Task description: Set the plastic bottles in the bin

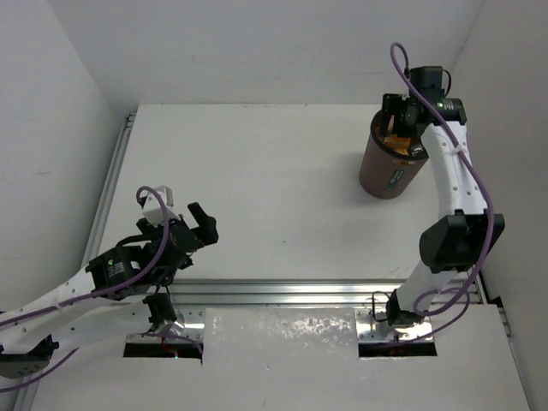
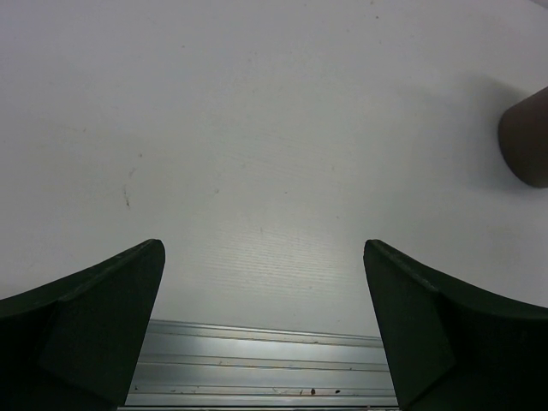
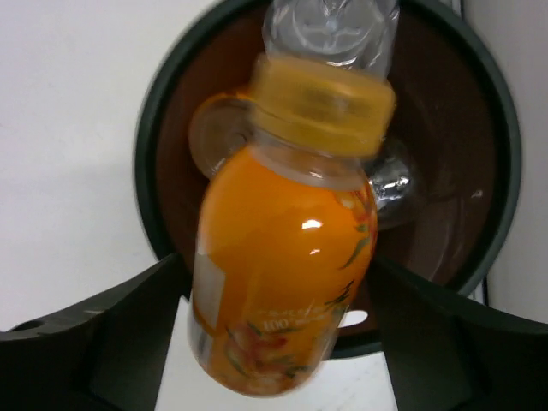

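Hovering over bin (image 1: 387,169), right tool (image 3: 278,282) flanking orange bottle (image 3: 278,205)

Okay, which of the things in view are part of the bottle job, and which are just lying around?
Job: orange bottle, between the fingers of the right gripper, above the bin; clear bottle inside the bin.
Not the job: aluminium rail at the table edge; left gripper, open and holding nothing.
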Controlling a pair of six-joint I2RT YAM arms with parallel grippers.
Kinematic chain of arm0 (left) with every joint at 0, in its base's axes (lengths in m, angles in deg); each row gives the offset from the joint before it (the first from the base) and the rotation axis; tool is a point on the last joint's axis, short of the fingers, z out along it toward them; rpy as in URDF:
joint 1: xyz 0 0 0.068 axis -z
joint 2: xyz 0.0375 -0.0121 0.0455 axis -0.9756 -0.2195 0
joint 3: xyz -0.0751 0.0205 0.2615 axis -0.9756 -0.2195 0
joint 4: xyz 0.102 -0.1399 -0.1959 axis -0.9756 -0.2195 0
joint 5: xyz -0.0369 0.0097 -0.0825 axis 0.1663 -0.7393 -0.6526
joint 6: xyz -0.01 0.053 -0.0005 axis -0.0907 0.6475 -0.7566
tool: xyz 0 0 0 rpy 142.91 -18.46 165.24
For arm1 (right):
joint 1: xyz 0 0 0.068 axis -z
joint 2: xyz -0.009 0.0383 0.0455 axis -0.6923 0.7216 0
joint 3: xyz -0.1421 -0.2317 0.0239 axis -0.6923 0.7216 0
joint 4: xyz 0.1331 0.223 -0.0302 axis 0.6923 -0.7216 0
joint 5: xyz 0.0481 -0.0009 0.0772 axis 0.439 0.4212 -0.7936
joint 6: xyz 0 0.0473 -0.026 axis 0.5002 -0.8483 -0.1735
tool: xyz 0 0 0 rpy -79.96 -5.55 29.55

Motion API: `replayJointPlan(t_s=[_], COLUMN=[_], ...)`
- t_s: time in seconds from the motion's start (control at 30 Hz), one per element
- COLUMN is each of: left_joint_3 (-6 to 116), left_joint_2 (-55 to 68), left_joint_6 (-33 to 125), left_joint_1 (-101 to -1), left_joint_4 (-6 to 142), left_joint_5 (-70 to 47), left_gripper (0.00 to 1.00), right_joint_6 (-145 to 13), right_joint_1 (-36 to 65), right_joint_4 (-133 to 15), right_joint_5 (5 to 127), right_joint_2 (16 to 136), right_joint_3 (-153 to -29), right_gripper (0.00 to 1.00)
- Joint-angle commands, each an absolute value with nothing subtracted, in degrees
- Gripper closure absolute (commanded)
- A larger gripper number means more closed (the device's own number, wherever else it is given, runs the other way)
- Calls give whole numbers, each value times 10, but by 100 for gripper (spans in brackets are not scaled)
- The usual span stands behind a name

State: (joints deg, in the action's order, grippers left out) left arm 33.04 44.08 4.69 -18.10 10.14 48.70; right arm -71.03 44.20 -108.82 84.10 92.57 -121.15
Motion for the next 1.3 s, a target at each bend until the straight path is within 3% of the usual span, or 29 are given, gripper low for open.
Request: replayJointPlan(t_s=[0.0,0.03,0.23,0.43,0.53,0.7,1.0,1.27], left_joint_3=[326,326,332,406,527,615,548,429], left_joint_2=[428,425,372,349,312,284,413,530], left_joint_6=[56,55,98,212,263,339,394,342], left_joint_1=[-185,-185,-215,-343,-379,-386,-390,-390], left_joint_4=[121,121,163,230,214,171,194,207], left_joint_5=[485,487,462,396,420,509,447,432], left_gripper=[0,1,1,0,0,0,0,0], right_joint_6=[-724,-729,-737,-764,-768,-750,-749,-751], right_joint_1=[436,436,436,436,436,436,430,402], right_joint_4=[-1125,-1124,-1143,-1086,-1078,-1142,-1171,-1171], right_joint_5=[858,867,860,800,762,707,715,729], right_joint_2=[924,921,885,700,601,464,215,175], right_joint_3=[-1248,-1248,-1267,-1058,-973,-912,-783,-742], right_gripper=[9,1,1,1,1,1,1,1])
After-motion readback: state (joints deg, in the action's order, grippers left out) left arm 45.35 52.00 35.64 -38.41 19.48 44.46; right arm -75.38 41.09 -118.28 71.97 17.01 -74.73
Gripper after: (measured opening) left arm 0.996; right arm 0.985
